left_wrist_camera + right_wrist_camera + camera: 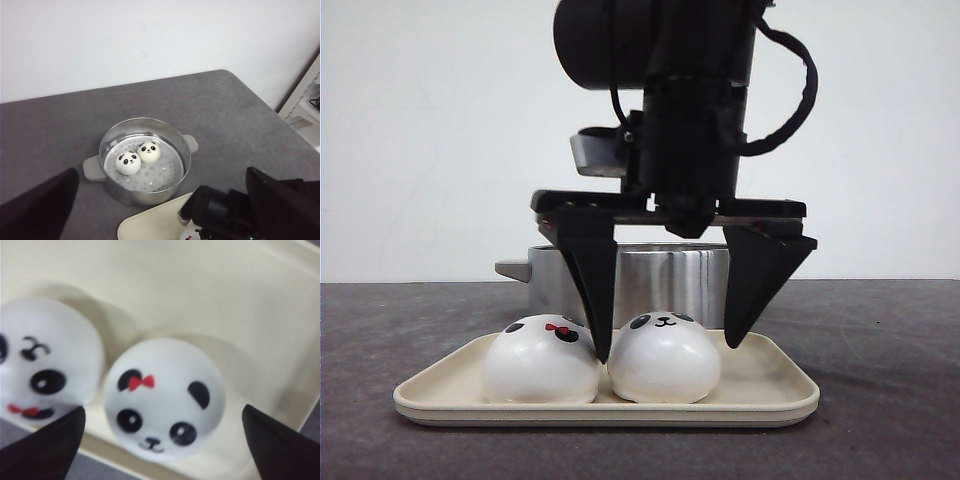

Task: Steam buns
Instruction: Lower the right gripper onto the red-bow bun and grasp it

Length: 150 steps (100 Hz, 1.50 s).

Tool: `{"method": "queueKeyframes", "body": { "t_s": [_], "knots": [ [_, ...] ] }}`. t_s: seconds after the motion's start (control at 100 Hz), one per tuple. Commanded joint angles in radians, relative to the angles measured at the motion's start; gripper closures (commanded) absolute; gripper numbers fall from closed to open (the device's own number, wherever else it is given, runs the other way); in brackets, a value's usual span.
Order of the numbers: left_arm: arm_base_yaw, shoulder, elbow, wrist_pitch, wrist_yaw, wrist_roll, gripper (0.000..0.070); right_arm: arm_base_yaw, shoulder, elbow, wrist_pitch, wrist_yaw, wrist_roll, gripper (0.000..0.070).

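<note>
With two buns already in the steamer pot (145,160), the right gripper (670,345) hangs open astride the tray's (760,385) right-hand panda bun (663,358), needing only to close; the left gripper's (160,200) fingers look spread.

Four buns (663,357), one tray (770,395), one steamer pot (145,160).

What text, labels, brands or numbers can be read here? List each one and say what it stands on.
None. No words, numbers or logos show in any view.
The buns bear only painted panda faces and red bows.
The steamer pot and tray are unmarked.
</note>
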Motion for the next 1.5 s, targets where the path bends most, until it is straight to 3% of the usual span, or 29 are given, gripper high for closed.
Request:
{"method": "queueKeyframes", "body": {
  "t_s": [0.0, 0.43, 0.53, 0.62, 0.84, 1.05, 1.27, 1.49],
  "knots": [
    [-0.007, 0.007, 0.023, 0.008, -0.005, 0.012, 0.0000, 0.000, 0.024, 0.012, 0.009, -0.011, 0.010, 0.0089],
    [-0.007, 0.008, 0.023, 0.009, -0.005, 0.012, 0.0000, -0.024, 0.065, 0.012, 0.023, -0.082, 0.008, 0.0189],
    [-0.007, 0.008, 0.023, 0.009, -0.005, 0.013, 0.0000, -0.022, 0.066, 0.012, 0.026, -0.081, 0.008, 0.0384],
    [-0.007, 0.008, 0.023, 0.008, -0.005, 0.014, 0.0000, -0.022, 0.066, 0.012, 0.026, -0.081, 0.007, 0.0700],
    [-0.007, 0.008, 0.023, 0.008, -0.005, 0.021, 0.0000, -0.019, 0.047, 0.013, 0.022, -0.080, -0.010, 0.0695],
    [-0.007, 0.007, 0.023, 0.008, -0.005, 0.025, 0.0000, 0.032, -0.143, 0.044, 0.023, -0.060, -0.038, 0.0695],
    [-0.007, 0.008, 0.023, 0.016, -0.005, 0.033, 0.0000, 0.037, -0.307, 0.235, 0.033, 0.030, -0.117, 0.0695],
    [-0.007, 0.008, 0.023, 0.015, 0.003, 0.032, 0.0000, -0.077, -0.271, 0.440, 0.025, 0.036, -0.211, 0.0695]
  ]
}}
